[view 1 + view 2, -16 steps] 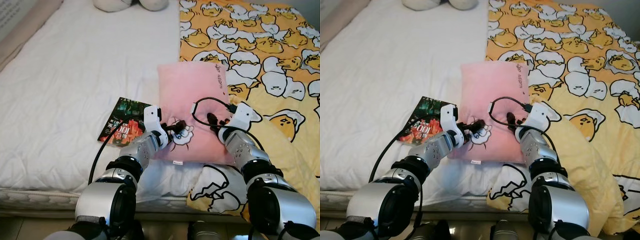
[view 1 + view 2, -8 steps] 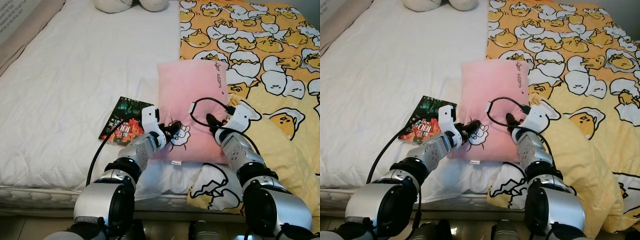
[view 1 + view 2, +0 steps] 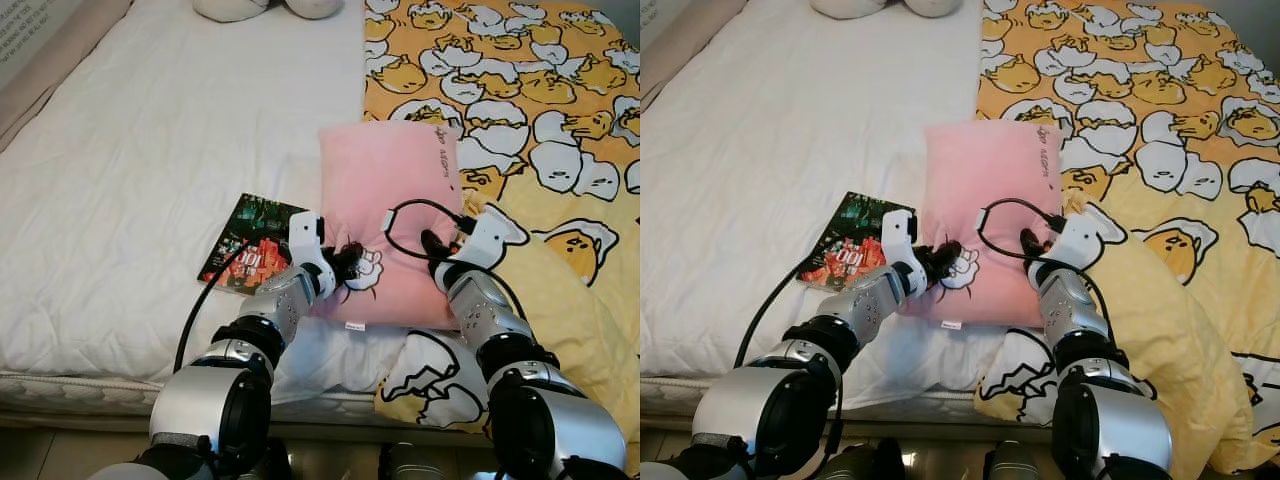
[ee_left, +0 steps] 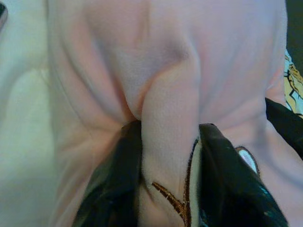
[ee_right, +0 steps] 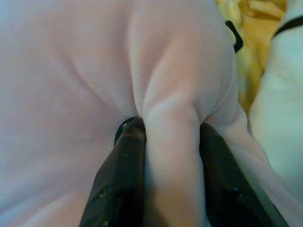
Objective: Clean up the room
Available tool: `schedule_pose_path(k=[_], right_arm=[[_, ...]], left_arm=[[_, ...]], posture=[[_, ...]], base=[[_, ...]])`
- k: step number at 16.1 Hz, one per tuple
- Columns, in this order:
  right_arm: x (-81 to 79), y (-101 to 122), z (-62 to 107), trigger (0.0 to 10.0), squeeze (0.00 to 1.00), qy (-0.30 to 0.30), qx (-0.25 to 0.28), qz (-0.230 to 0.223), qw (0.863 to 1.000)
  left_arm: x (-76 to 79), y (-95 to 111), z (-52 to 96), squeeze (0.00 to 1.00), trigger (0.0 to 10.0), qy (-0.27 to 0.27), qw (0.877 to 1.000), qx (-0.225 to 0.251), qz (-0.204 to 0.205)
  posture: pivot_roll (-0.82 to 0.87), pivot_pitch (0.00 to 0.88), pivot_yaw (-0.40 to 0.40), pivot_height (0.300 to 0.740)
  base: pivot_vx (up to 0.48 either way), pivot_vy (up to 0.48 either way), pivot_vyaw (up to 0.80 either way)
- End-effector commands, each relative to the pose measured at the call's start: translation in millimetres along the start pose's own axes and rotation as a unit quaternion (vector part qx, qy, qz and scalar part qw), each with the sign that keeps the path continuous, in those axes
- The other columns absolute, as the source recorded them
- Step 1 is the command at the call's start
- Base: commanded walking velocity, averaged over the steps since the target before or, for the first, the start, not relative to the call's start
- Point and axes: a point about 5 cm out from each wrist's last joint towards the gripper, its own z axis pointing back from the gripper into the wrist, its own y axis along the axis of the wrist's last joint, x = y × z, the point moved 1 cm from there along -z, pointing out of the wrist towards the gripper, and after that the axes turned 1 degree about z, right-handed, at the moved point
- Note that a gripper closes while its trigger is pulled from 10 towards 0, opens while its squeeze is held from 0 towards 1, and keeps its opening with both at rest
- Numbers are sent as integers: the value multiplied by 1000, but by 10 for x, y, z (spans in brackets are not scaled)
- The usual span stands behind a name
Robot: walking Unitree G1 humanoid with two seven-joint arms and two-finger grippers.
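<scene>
Two grippers are being held clamped on one pink pillow (image 3: 388, 215), lying on the bed where the white mattress cover (image 3: 150, 150) meets the yellow egg-print duvet (image 3: 560, 110). A fold of soft plush fabric is being pinched by the left gripper (image 4: 165, 184) near the embroidered motif, and another by the right gripper (image 5: 168, 182) near the duvet-side edge. Tidying is being judged barely begun: the pillow is being gripped but not yet lifted, and a glossy flat booklet (image 3: 250, 245) is being left beside it on the quilted cover.
</scene>
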Motion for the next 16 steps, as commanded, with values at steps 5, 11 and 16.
schedule_pose_path(k=[5,11,16], right_arm=[[-74,-23,-10,0,0,11,-1,6,1000],[-328,741,2,0,0,40,149,54,987],[-277,951,324,10000,0,-9,273,189,943]], left_arm=[[29,219,-12,0,0,-7,999,39,-26],[171,1332,163,0,0,-34,962,192,-192],[-36,1551,433,0,10000,16,935,276,-224]], posture=[[-209,43,78,740],[-205,0,103,740],[-222,0,119,740]], base=[[0,0,0],[0,0,0],[0,0,0]])
